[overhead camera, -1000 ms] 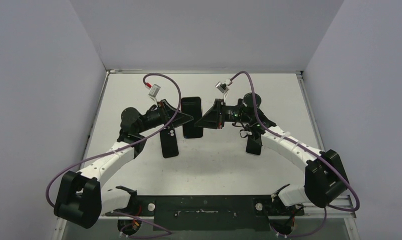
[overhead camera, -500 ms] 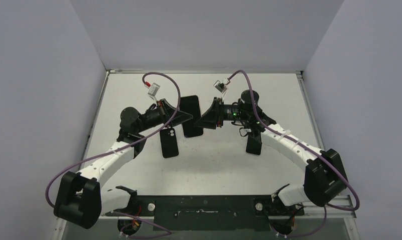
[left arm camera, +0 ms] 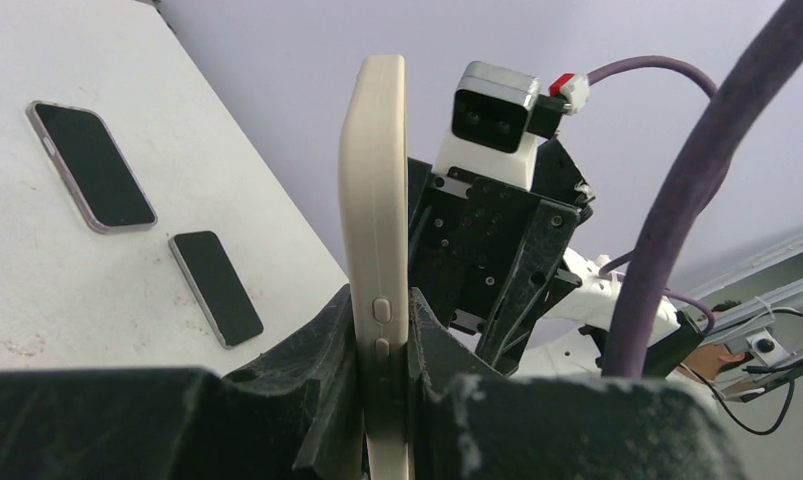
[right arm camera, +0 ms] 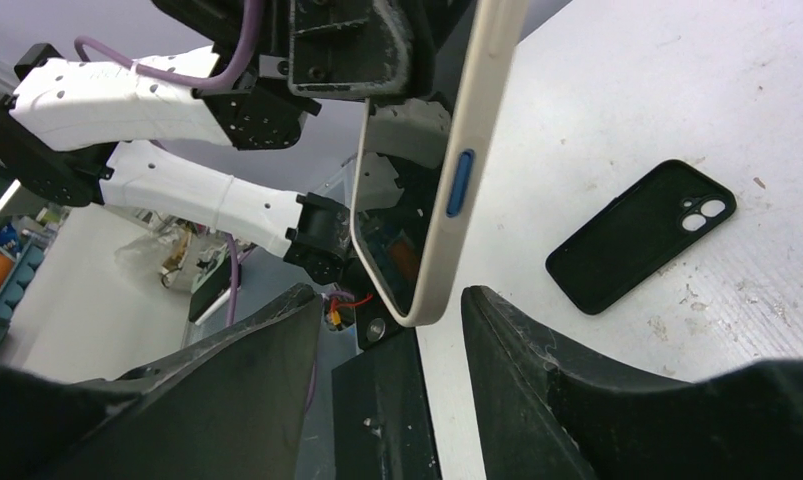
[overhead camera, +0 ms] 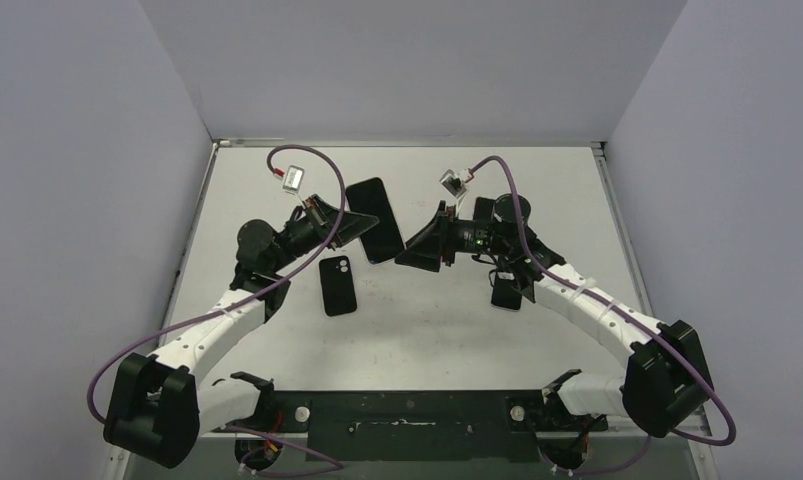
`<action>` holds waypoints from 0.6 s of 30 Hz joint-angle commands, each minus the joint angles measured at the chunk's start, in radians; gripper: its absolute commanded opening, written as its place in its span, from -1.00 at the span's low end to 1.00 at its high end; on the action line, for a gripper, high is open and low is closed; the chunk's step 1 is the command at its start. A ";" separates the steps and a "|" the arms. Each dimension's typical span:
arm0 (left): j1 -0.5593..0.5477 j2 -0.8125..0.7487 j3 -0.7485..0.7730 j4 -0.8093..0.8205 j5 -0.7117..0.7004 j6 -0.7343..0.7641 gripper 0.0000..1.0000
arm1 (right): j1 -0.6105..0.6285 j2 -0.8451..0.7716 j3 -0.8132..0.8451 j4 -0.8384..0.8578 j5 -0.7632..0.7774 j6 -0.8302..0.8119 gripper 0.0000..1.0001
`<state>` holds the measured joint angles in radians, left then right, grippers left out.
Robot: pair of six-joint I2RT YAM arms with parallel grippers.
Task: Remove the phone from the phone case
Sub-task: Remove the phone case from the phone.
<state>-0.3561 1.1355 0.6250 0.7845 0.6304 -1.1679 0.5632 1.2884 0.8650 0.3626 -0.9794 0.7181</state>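
Left gripper (left arm camera: 382, 345): clamped tight on the middle of one long side of the cream-coloured soft phone case (left arm camera: 374, 180), pads pressing front and back. The case was held roughly flat, off the white tabletop (overhead camera: 437, 320), just above the middle of the overhead frame.

Dark-screened phone (overhead camera: 374, 218): seated in the cream case, with no corner visibly lifted. Judged: removal not yet begun.

Right gripper (right arm camera: 389, 300): jaws wide apart, straddling the free corner of the cased phone at the centre of its own wrist view. No contact could be seen on either side.

Also on the table:
- An empty black phone case with a camera cut-out (right arm camera: 642, 235), lower left of the held phone in the overhead view.
- A lilac-rimmed phone (left arm camera: 89, 165) and a small black slab (left arm camera: 215, 287), upper left of the left wrist frame.

Risks, as judged:
- The left hold covered only a short stretch of one long side. A hard pull or twist at the far corner could lever the case out of the pads and drop it to the table.
- If the right jaws closed across case and phone together, both would be pinched as one and nothing would part.
- The soft case rim may stretch and snap back, or slide off the fingertip.
- The two wrists sat close together, so a misjudged approach could knock camera housing or cable.
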 commanded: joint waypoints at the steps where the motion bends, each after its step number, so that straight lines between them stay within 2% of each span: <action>1: 0.005 0.018 0.067 0.116 0.064 -0.026 -1.00 | -0.005 -0.053 0.016 0.043 -0.052 -0.095 0.06; 11: 0.005 0.033 0.076 0.155 0.124 -0.075 -1.00 | -0.005 -0.016 0.048 0.066 -0.137 -0.129 -0.23; 18: 0.003 0.044 0.082 0.153 0.140 -0.101 -1.00 | 0.002 -0.011 0.052 0.090 -0.183 -0.170 -0.69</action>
<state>-0.3561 1.1793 0.6502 0.8322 0.7738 -1.2400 0.5560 1.2739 0.8677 0.3592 -1.0927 0.6102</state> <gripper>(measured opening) 0.136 0.219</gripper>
